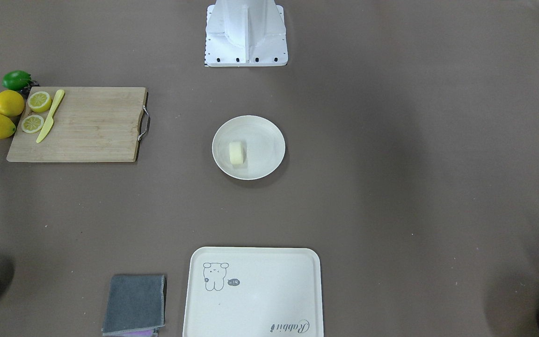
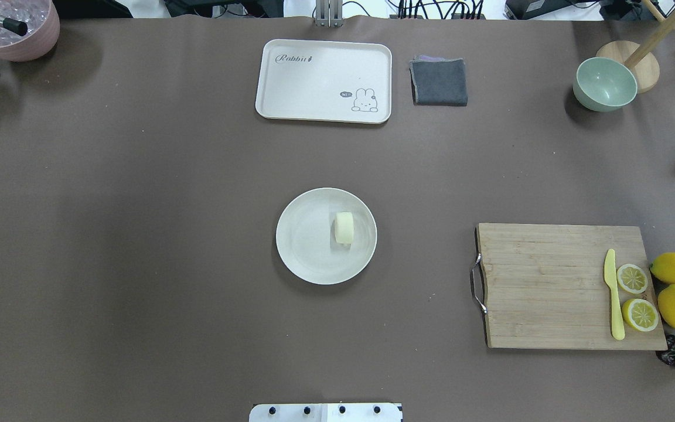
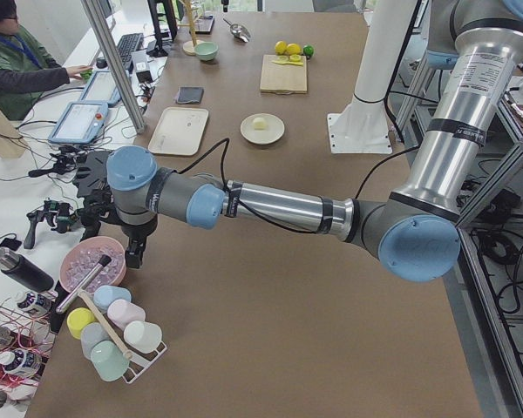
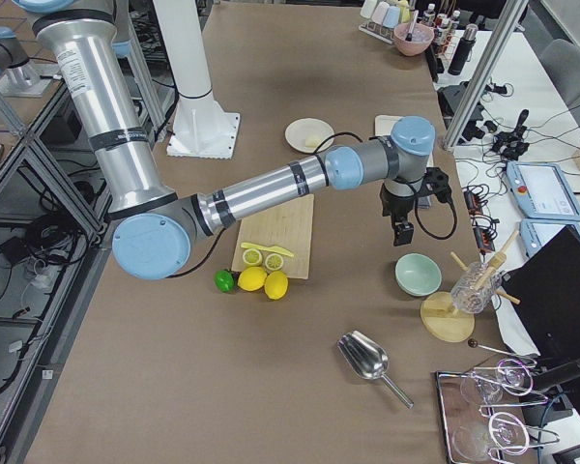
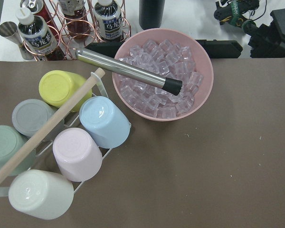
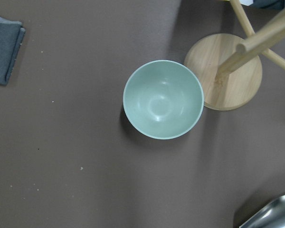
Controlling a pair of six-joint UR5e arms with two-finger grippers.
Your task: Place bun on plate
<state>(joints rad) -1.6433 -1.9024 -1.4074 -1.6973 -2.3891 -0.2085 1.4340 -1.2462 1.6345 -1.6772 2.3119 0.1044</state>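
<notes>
The pale cream bun [image 1: 237,153] [image 2: 344,228] lies on the round off-white plate [image 1: 265,140] [image 2: 302,240] at the table's middle, toward the plate's right side in the overhead view. No gripper is near it. My left gripper [image 3: 135,254] hangs far off at the table's left end, over a pink bowl of ice [image 5: 161,76]. My right gripper [image 4: 402,233] hangs at the right end above a pale green bowl [image 6: 163,99]. Both grippers show only in the side views, and both are open.
A cream tray [image 2: 323,80] and a grey cloth [image 2: 439,82] lie at the far edge. The cutting board [image 2: 566,285] holds a yellow knife and lemon halves, with whole lemons beside it. A rack of cups [image 5: 66,142] and a metal scoop [image 4: 364,358] sit at the table's ends.
</notes>
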